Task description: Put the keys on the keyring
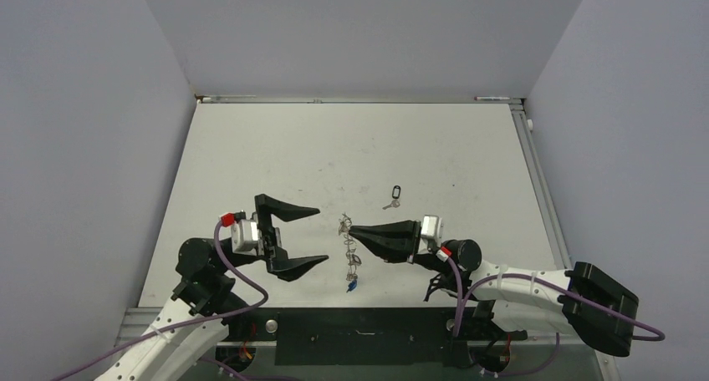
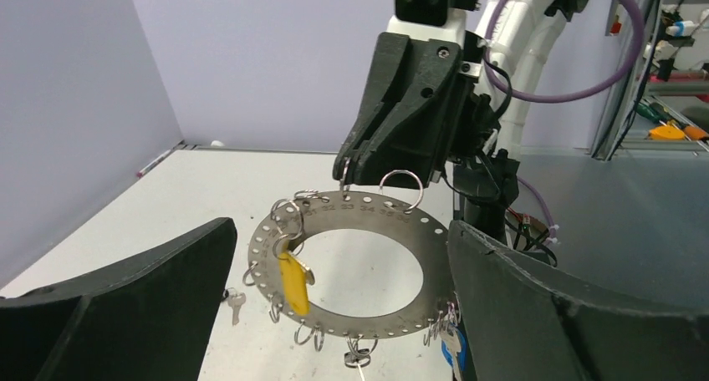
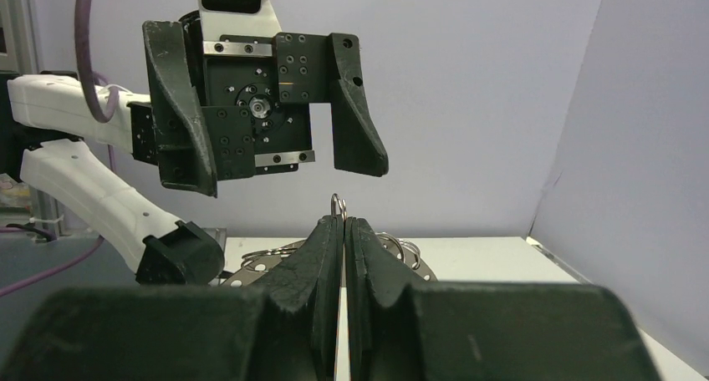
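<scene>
One keyring [image 2: 359, 212] — numerals in the thirties stamped along its rim — stands upright, top edge pinched in the closed right gripper [image 1: 353, 231]. The left gripper [image 1: 322, 235] gapes wide, empty, just beside it. Four keys: yellow-tagged key [image 2: 293, 282], blue-tagged key and dark-tagged key on the ring; black-tagged key [image 1: 393, 194] on the table [image 1: 251, 147], apart.

The keyring [image 1: 349, 251] is upright and edge-on at the middle of the near tabletop [image 1: 334, 147]. Its upper rim is pinched between the right fingers [image 1: 368, 232], which reach in from the right. The left fingers [image 1: 288, 207] are near its left side, spread apart and not touching it. A hanging key [image 1: 351, 286] is at the ring's lower rim. A loose key [image 1: 391, 199] lies on the tabletop behind and to the right of the ring, apart from it.
</scene>
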Controlling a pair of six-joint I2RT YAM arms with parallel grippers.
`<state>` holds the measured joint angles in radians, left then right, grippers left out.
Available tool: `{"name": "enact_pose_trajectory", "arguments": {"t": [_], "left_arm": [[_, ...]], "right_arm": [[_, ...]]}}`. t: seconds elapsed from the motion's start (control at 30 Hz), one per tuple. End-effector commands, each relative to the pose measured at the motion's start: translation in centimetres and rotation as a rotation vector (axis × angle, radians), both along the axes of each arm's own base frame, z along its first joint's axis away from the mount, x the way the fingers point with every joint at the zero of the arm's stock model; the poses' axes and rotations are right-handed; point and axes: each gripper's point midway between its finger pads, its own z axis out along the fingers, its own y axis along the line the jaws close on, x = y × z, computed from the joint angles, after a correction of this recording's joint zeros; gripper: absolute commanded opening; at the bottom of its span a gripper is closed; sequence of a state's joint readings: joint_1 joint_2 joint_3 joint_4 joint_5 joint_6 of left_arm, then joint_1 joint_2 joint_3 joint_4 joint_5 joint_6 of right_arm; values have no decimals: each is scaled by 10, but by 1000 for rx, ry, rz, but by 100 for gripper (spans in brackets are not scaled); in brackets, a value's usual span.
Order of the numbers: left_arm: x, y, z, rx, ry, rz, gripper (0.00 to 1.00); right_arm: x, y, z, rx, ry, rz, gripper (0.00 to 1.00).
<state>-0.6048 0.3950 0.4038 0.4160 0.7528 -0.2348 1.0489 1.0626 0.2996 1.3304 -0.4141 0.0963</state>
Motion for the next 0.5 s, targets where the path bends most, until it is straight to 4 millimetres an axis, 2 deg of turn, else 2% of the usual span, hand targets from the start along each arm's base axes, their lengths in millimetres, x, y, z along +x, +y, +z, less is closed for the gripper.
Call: {"name": "enact_pose_trajectory", "arguments": {"t": [0.0, 0.1, 0.2, 0.3, 0.37, 0.4, 0.47], "left_arm": [[17, 9, 32, -107, -30, 114, 96], [23, 10, 30, -145, -20, 136, 96], [22, 5, 16, -106, -31, 105, 99], [15, 1, 7, -78, -52, 57, 81], [13, -1, 1, -64, -56, 37, 62], [11, -2, -3, -51, -59, 22, 57], [7, -5, -12, -21, -51, -20, 55]], "right_arm": [[-9, -14, 32, 137, -63, 3, 5], [-8, -15, 29, 126, -68, -7, 5], [-6, -17, 25, 118, -67, -21, 5], [-7, -15, 23, 107, -71, 1, 5], [-8, -12, 20, 101, -73, 17, 5], [-7, -13, 18, 104, -70, 20, 5], [-5, -16, 17, 122, -61, 31, 5]]}}
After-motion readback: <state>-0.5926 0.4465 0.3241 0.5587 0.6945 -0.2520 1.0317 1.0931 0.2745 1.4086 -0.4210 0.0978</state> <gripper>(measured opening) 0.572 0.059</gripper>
